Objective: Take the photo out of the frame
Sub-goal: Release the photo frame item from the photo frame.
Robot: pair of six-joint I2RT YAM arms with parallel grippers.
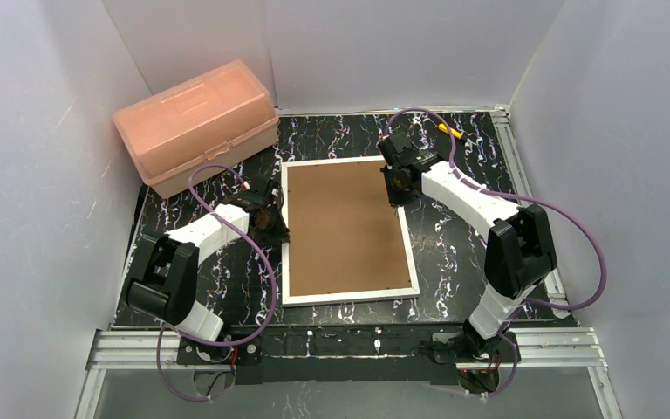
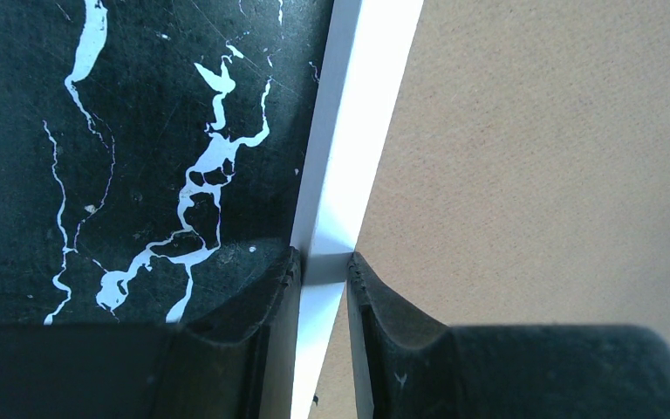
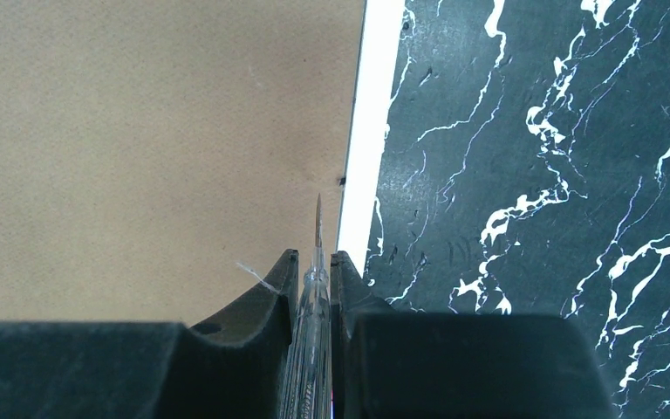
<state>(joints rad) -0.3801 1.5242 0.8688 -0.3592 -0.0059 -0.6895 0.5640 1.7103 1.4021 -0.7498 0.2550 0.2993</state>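
We're looking down on the frame (image 1: 345, 229), flat in the middle of the black marbled table (image 1: 454, 253), brown back facing up, white border all round. The left gripper (image 1: 272, 223) sits at the frame's 9 o'clock edge. In the left wrist view its fingers (image 2: 266, 288) are clamped on that white border, one on the table side and one over the brown back, with the strip pinched between them.

Over at about 1 o'clock on the frame, the right gripper (image 1: 397, 188) hangs above the right-hand edge near the far corner. From its wrist camera we see the jaws closed on a clear pointed tool (image 3: 314, 297), with the tip aimed toward 12 o'clock in that view. The tip lies over the brown back, just inside the white border, which runs close by at its 3 o'clock. At 10 o'clock from the frame stands a pink box (image 1: 196, 122), close beside the left gripper.
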